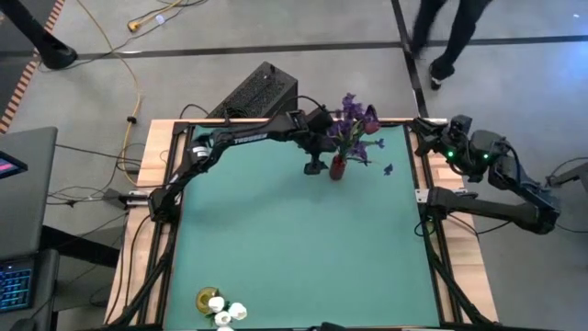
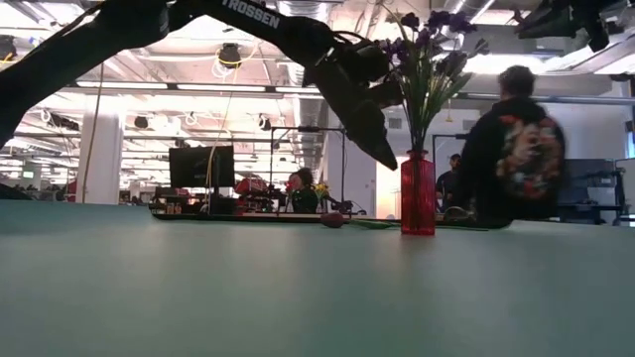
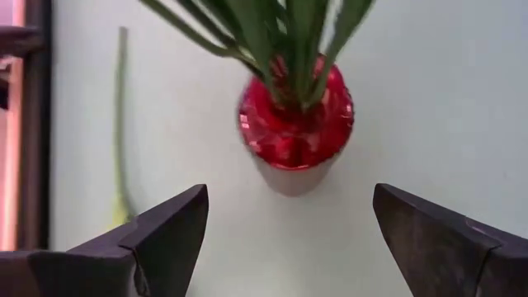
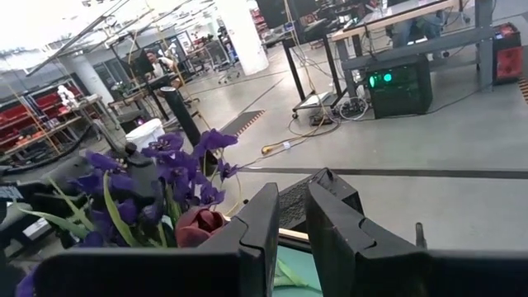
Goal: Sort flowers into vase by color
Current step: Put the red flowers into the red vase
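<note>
Purple flowers (image 1: 352, 118) upright in red vase (image 1: 337, 168), white flowers (image 1: 227, 311) at table's near-left corner

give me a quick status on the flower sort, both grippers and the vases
Left gripper open, empty, hovering by red vase holding purple flowers. Right gripper parked at table's far right edge, nearly closed, empty. White flowers in near-left vase. Nothing in the way.

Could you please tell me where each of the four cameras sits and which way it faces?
High: overhead, straight down on the table; both arms show.
Low: tabletop height, level toward the room; left arm overhead.
Left wrist: down past the open left tool onto the red vase.
Right wrist: past the right tool toward the room.
All but the left wrist share the purple flowers.
</note>
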Robot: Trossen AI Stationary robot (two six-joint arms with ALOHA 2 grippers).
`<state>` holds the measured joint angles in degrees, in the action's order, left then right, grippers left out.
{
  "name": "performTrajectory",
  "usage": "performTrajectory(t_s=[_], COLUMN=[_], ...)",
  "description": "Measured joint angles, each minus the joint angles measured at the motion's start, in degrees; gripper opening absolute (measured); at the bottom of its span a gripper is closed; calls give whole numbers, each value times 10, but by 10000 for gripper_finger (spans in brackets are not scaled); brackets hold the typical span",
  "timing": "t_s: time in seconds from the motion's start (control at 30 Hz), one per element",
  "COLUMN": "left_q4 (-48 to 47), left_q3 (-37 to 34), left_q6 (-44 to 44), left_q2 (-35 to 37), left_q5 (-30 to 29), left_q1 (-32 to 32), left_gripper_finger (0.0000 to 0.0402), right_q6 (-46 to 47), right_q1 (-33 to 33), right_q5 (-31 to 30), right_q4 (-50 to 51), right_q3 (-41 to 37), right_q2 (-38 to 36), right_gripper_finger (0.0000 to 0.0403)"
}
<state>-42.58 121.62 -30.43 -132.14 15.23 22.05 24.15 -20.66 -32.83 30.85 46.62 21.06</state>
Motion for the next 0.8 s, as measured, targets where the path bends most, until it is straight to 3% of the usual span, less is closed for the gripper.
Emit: performTrajectory(t_s=[0.8], left_q4=[-124], left_q3=[0], left_q6=[-11], left_q2=[73], left_q5=[-50], left_q1=[15], left_gripper_finger=[332], right_q6=[-2], right_q1=[0], right_q5=[0], right_q4=[1], right_q3=[0], right_q2=[58], right_gripper_finger=[91])
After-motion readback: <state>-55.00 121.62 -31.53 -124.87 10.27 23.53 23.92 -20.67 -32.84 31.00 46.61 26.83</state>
